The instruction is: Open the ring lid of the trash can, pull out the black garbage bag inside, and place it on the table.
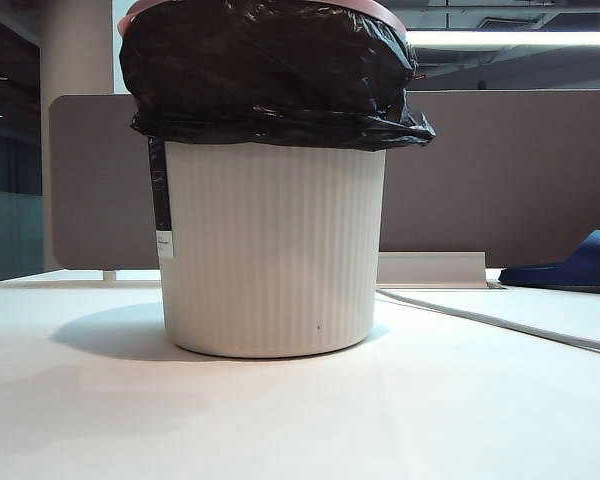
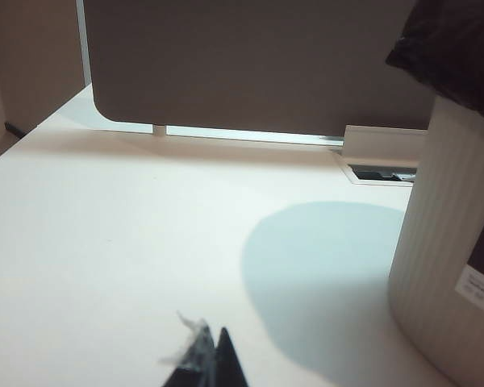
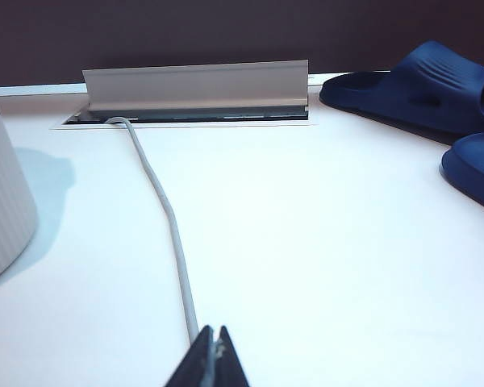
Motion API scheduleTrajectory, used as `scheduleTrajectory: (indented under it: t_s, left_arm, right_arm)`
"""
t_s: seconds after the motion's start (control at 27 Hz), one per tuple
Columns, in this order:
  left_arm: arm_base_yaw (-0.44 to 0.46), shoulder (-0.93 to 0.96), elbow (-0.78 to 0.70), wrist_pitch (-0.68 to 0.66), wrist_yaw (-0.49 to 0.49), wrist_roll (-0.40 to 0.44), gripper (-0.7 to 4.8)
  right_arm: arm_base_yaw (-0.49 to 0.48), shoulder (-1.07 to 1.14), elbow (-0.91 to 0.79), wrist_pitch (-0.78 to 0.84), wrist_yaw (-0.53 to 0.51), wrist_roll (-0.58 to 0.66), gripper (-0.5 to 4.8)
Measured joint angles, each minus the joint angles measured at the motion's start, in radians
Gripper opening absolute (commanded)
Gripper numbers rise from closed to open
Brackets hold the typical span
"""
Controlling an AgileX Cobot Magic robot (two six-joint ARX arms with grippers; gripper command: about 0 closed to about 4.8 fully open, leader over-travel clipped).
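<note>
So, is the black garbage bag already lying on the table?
No, the black garbage bag still sits in the trash can, folded over its rim under the pink ring lid, not on the table.

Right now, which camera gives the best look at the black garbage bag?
The exterior view: the black garbage bag shows folded over the trash can rim, under the ring lid. The left wrist view catches only one dark corner; the right wrist view shows none.

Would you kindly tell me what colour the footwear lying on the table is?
Dark navy blue slippers, shown best in the right wrist view.
</note>
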Motion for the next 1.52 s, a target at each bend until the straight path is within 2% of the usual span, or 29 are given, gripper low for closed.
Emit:
scheduleTrajectory:
  t_s: [0.7, 0.78, 0.89, 0.96, 1.07, 1.11, 1.18, 1.26, 1.33, 1.52]
  left_arm:
    - [0.0, 0.0, 0.0, 0.0, 0.0, -0.001, -0.06]
    - [0.0, 0.0, 0.0, 0.0, 0.006, -0.021, -0.06]
    - [0.0, 0.0, 0.0, 0.0, 0.04, -0.166, -0.06]
    - [0.0, 0.0, 0.0, 0.0, 0.06, -0.332, -0.06]
    - [0.0, 0.0, 0.0, 0.002, 0.101, -0.513, -0.05]
    - [0.0, 0.0, 0.0, 0.005, 0.127, -0.561, -0.05]
    - [0.0, 0.0, 0.0, 0.036, 0.238, -0.644, -0.06]
    - [0.0, 0.0, 0.001, 0.089, 0.361, -0.671, -0.06]
    - [0.0, 0.0, 0.022, 0.101, 0.436, -0.678, -0.06]
    - [0.0, 0.0, 0.159, 0.029, 0.462, -0.676, -0.06]
  right_arm:
    - [0.0, 0.0, 0.0, 0.0, 0.0, 0.0, -0.01]
    - [0.0, 0.0, 0.0, 0.0, 0.0, 0.002, -0.01]
    - [0.001, 0.0, 0.0, 0.008, -0.019, 0.103, -0.01]
    - [0.002, 0.0, 0.0, 0.017, -0.038, 0.203, -0.01]
    - [0.003, 0.0, 0.0, 0.035, -0.068, 0.329, -0.01]
    - [0.003, 0.0, 0.0, 0.046, -0.08, 0.372, -0.01]
    - [0.003, 0.0, 0.0, 0.07, -0.089, 0.441, -0.01]
    - [0.003, 0.0, 0.0, 0.098, -0.101, 0.5, -0.01]
    - [0.003, 0.0, 0.0, 0.128, -0.119, 0.537, -0.01]
    - [0.003, 0.0, 0.004, 0.172, -0.207, 0.574, -0.01]
